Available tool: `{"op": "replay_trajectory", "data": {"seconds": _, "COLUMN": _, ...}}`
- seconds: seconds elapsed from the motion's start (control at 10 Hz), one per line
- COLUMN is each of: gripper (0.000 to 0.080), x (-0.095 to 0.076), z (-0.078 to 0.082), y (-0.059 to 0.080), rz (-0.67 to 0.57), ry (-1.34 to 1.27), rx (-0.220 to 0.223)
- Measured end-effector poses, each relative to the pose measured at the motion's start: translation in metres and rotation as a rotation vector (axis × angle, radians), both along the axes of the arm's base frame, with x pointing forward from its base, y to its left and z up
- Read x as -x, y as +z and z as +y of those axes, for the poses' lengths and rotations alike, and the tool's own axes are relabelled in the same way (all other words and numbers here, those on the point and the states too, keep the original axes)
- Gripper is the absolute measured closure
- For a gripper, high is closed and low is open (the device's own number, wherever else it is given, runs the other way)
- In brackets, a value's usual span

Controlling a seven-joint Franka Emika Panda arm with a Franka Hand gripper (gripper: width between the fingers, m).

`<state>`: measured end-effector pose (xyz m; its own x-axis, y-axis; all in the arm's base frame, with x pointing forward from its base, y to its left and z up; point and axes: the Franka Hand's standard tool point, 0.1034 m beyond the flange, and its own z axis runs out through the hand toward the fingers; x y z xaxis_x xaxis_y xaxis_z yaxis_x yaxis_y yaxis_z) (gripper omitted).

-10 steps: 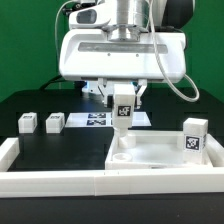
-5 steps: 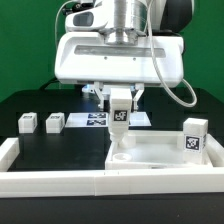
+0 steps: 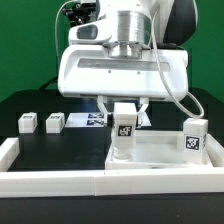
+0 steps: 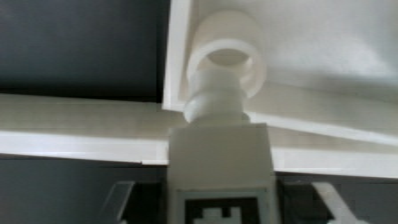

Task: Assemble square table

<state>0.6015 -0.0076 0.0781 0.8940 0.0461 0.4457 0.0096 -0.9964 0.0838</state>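
My gripper (image 3: 124, 112) is clamped on a leg (image 3: 124, 130), holding it upright at the corner socket (image 4: 228, 60) of the tabletop (image 3: 170, 150), which lies near, on the exterior view's right. I judge that one leg is fitted already. Two spare legs (image 3: 27, 123) still lie loose.

Black tbl (image 3: 60, 150): slab (image 3: 165, 152), 2 legs (image 3: 26, 123), marker board (image 3: 95, 120), border bars (image 3: 50, 180).

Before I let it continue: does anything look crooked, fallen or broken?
Nothing stands out. The hand holds a leg upright at the tabletop's corner socket; a second leg stands straight on the tabletop.
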Motion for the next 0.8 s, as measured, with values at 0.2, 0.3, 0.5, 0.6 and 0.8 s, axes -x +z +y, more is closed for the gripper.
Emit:
{"op": "replay_trajectory", "data": {"seconds": 0.2, "gripper": 0.0511, "x": 0.0003, "z": 0.0006, "y": -0.0045, "rz": -0.031, "ry": 0.005, "rx": 0.011}}
{"op": "replay_trajectory", "data": {"seconds": 0.3, "gripper": 0.0511, "x": 0.0007, "z": 0.0008, "y": -0.0043, "rz": -0.030, "ry": 0.004, "rx": 0.011}}
{"op": "replay_trajectory", "data": {"seconds": 0.5, "gripper": 0.0511, "x": 0.0009, "z": 0.0012, "y": -0.0041, "rz": -0.033, "ry": 0.005, "rx": 0.011}}
{"op": "replay_trajectory", "data": {"seconds": 0.6, "gripper": 0.0511, "x": 0.0016, "z": 0.0015, "y": -0.0040, "rz": -0.043, "ry": 0.006, "rx": 0.014}}
{"op": "replay_trajectory", "data": {"seconds": 0.8, "gripper": 0.0511, "x": 0.0049, "z": 0.0006, "y": -0.0058, "rz": -0.065, "ry": 0.007, "rx": 0.020}}
